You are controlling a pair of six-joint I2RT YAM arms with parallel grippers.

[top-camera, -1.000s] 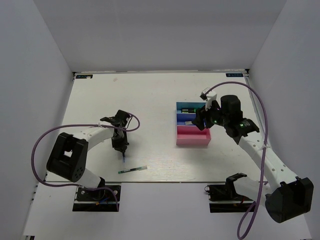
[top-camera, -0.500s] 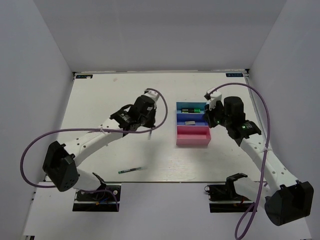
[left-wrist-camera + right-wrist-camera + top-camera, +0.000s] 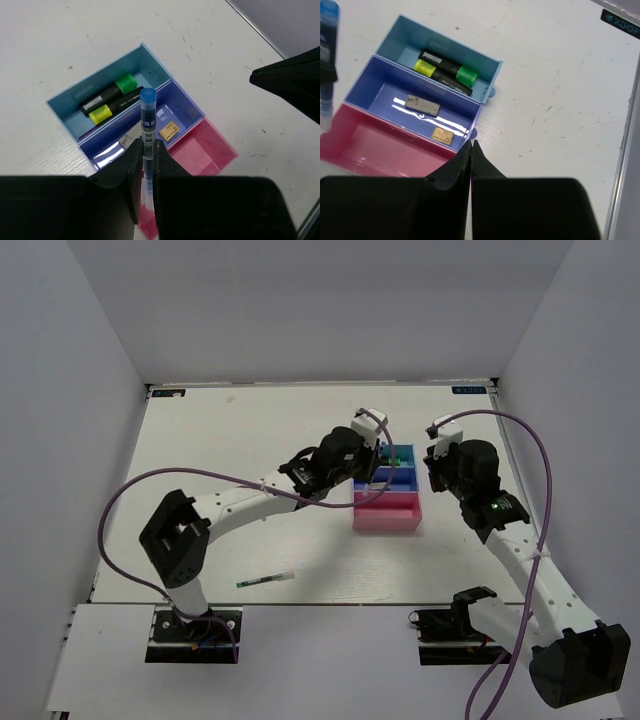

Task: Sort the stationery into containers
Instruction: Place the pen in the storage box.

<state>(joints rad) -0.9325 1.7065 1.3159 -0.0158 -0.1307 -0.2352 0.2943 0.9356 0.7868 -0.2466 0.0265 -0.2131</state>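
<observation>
My left gripper (image 3: 146, 146) is shut on a thin pen with a blue cap (image 3: 147, 117) and holds it upright above the containers. In the top view the left gripper (image 3: 362, 456) hangs over the trays' left side. The light blue tray (image 3: 395, 29) holds two black highlighters, one yellow-capped (image 3: 424, 66) and one green-capped (image 3: 466, 76). The dark blue tray (image 3: 380, 92) holds a grey eraser (image 3: 422, 105) and a tan eraser (image 3: 442, 135). The pink tray (image 3: 375, 147) holds nothing. My right gripper (image 3: 471, 145) is shut and empty, just right of the trays.
A second thin pen (image 3: 265, 580) lies on the white table near its front edge, left of centre. The left arm (image 3: 250, 502) stretches diagonally across the table's middle. Grey walls stand on three sides.
The left arm has swung right from the table's left-centre, carrying the pen to above the trays. The right gripper has shut and drawn back to the right, off the trays.
</observation>
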